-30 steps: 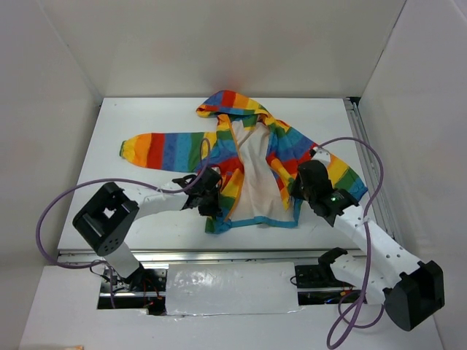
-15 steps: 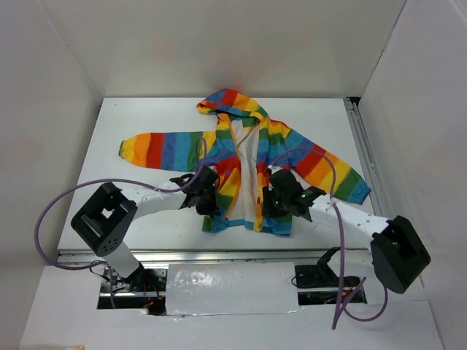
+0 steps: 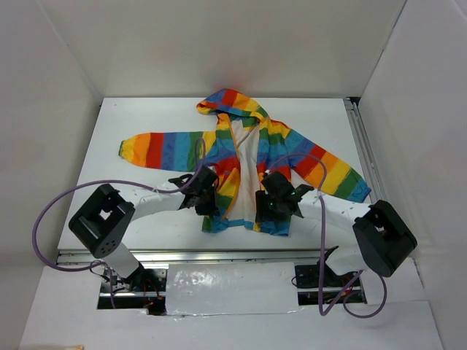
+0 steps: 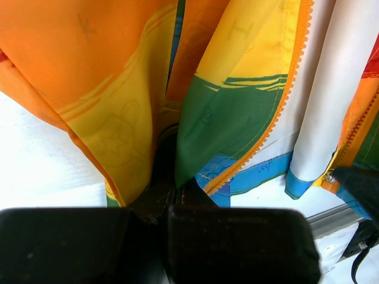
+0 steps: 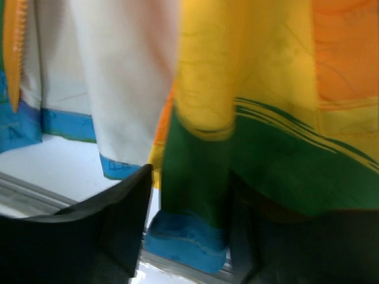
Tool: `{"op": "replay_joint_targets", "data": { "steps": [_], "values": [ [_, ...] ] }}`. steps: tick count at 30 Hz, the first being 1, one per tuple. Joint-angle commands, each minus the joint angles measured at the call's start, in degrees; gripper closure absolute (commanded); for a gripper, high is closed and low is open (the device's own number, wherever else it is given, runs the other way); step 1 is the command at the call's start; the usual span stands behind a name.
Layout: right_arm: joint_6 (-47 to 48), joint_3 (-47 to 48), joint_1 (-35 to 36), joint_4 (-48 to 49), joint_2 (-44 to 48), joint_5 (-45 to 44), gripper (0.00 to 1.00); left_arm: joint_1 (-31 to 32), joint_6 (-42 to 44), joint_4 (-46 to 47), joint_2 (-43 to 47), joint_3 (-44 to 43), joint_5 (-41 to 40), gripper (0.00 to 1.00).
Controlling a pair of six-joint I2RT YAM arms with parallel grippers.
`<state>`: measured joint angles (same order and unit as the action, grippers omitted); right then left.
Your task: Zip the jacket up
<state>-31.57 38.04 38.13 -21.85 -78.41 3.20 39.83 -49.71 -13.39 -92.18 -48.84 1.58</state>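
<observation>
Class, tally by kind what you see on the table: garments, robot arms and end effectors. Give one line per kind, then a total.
Garments: 1, the rainbow-striped jacket
Robot arms: 2, the left arm and the right arm
End effectors: 2, the left end effector and the right end effector
Total: 5

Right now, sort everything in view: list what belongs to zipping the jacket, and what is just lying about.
Belongs to the job: the jacket, its orange zipper, the left gripper, clamped on a front panel near the hem, and the right gripper, closing on the other front panel.

Just there: the table, the purple cables, the silver panel at the near edge.
</observation>
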Motion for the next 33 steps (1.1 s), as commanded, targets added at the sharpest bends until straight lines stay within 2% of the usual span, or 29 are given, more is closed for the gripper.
{"op": "replay_joint_targets", "data": {
  "steps": [1,2,3,8,10,11,13,17,23,27,29,33],
  "values": [
    [-3.2,1.5,0.6,-1.1,-0.2,-2.8,0.47,0.1,0.1,-0.1,1.9,0.3,-0.4,1.00],
    [-4.1,0.9,0.6,-0.5,0.1,-2.9,0.53,0.2,0.1,-0.1,2.0,0.4,-0.4,1.00],
    [-4.2,0.5,0.6,0.0,0.5,-2.9,0.66,0.2,0.1,-0.1,2.0,0.3,-0.4,1.00],
    [-3.6,-1.5,0.5,4.0,1.8,0.0,0.87,0.5,0.2,-0.1,3.0,0.3,-0.3,1.00],
    [-3.1,-1.7,0.5,5.7,2.4,0.7,0.91,0.6,0.4,0.0,3.9,0.3,-0.2,1.00],
    [-3.0,-1.9,0.3,6.4,3.3,1.6,1.00,0.6,0.7,0.1,4.3,0.3,0.0,1.00],
    [-2.1,-2.4,-0.9,8.2,5.0,3.2,1.00,0.6,1.2,0.6,5.7,0.5,0.3,1.00],
    [1.2,-4.2,-3.7,12.5,14.0,10.1,1.00,0.7,2.1,1.1,8.5,0.8,1.1,1.00],
    [2.1,-8.5,-5.8,24.8,26.8,13.1,1.00,1.4,4.6,7.3,17.7,3.1,7.6,1.00],
    [-0.5,-13.2,-5.8,35.6,28.5,16.5,1.00,2.4,2.5,12.9,23.4,6.4,11.3,1.00],
    [-2.8,-15.7,-5.2,40.7,28.1,15.0,1.00,2.9,1.0,17.1,25.8,7.3,11.7,1.00],
    [-5.0,-19.1,-4.2,47.7,26.6,14.7,1.00,4.4,-1.4,20.2,27.6,9.1,8.4,1.00]
  ]
}}
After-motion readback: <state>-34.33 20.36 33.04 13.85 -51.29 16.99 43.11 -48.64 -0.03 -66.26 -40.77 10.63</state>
